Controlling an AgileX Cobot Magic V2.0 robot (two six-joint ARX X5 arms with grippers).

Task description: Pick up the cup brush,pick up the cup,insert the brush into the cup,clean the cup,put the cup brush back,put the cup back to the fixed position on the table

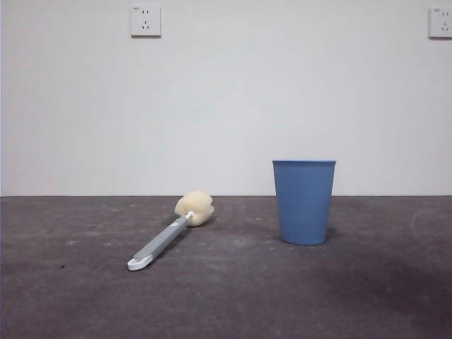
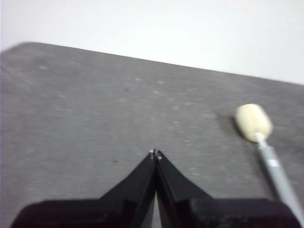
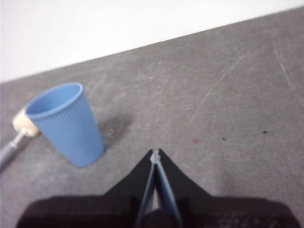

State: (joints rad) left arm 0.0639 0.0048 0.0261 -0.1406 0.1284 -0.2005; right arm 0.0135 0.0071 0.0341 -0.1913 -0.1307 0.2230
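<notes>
The cup brush (image 1: 167, 239) lies flat on the table (image 1: 226, 296), left of centre in the front view, its cream sponge head toward the wall and its white tip toward the camera. The blue ribbed cup (image 1: 304, 201) stands upright to its right. My left gripper (image 2: 156, 153) is shut with nothing in it, above the table and apart from the cup brush (image 2: 266, 142). My right gripper (image 3: 156, 153) is shut and empty too, hovering beside the cup (image 3: 66, 123); the brush head (image 3: 23, 124) peeks out behind the cup. Neither gripper shows in the front view.
A pale wall runs behind the table's far edge, with two wall sockets (image 1: 145, 21) high up. Small dark and red specks (image 3: 195, 141) mark the grey surface near my right gripper.
</notes>
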